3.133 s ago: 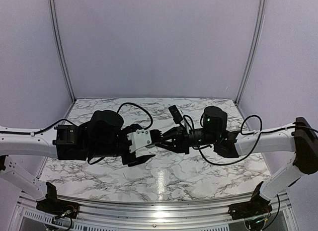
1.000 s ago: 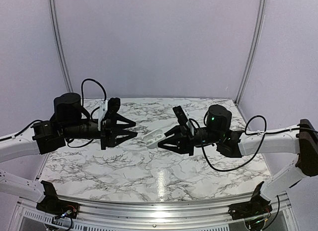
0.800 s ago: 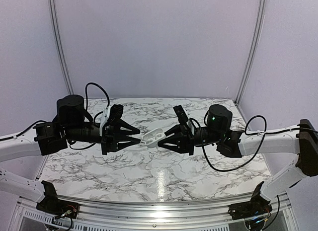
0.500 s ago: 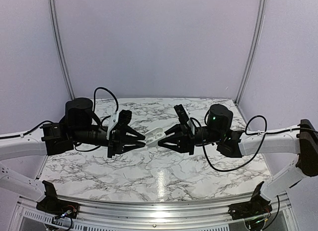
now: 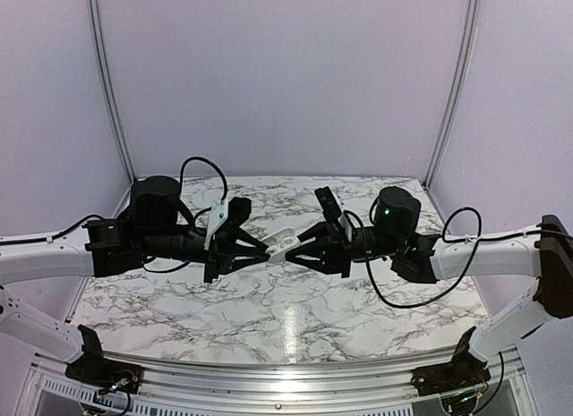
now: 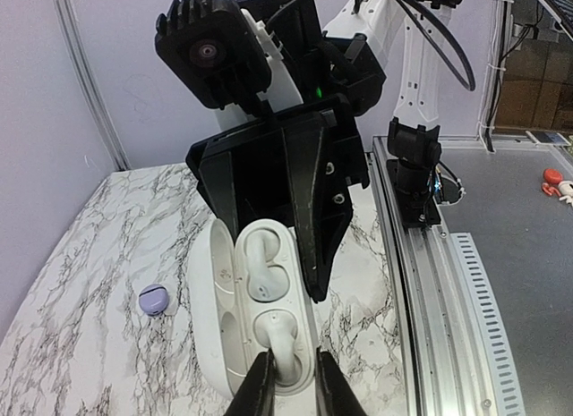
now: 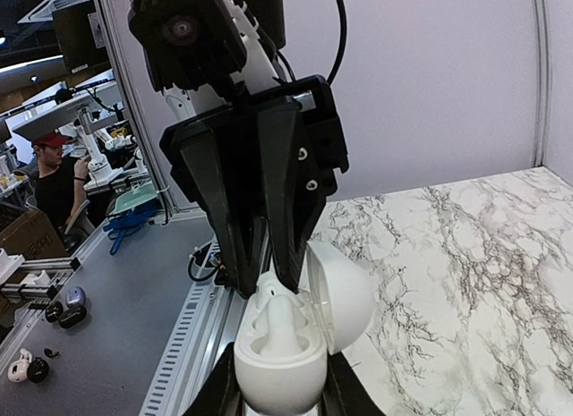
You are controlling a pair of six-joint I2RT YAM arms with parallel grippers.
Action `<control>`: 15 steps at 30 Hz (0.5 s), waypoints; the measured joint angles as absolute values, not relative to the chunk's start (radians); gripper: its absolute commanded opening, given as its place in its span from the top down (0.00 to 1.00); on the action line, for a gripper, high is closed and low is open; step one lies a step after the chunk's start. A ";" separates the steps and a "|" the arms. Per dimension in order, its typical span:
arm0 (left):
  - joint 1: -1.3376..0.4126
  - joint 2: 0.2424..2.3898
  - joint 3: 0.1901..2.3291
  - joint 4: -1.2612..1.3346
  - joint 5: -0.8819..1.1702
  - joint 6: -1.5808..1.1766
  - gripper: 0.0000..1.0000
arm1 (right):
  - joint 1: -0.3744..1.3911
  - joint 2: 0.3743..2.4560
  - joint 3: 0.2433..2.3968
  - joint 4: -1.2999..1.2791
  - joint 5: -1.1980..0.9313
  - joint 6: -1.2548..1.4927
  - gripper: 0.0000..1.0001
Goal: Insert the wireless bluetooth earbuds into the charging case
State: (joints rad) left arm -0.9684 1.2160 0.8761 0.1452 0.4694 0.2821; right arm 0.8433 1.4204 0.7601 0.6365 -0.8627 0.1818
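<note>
The left gripper has its two fingers slightly apart and still closing at the end of a white earbud, which they do not yet grip. That earbud sits at the nearer of two hollows in an open white case; whether it is fully seated cannot be told. A second earbud lies in the farther hollow. The case's lid stands swung open to one side.

The right gripper is clamped on the lower body of the case, one finger on each flank, and holds it up in the air with the open face turned toward the left gripper.

From above, the two grippers meet tip to tip over the middle of the marble counter, the case between them and clear of the surface.

On the counter, well apart from the case, lies a small closed lilac-grey earbud case.
</note>
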 measured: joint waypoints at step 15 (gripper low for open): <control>-0.958 1.237 0.904 0.141 0.499 0.199 0.95 | 0.842 1.407 0.757 0.627 -0.864 0.155 1.00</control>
State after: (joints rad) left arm -0.9585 1.2369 0.9043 0.1406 0.4988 0.1993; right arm 0.8425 1.4075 0.7567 0.6266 -0.8639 0.1555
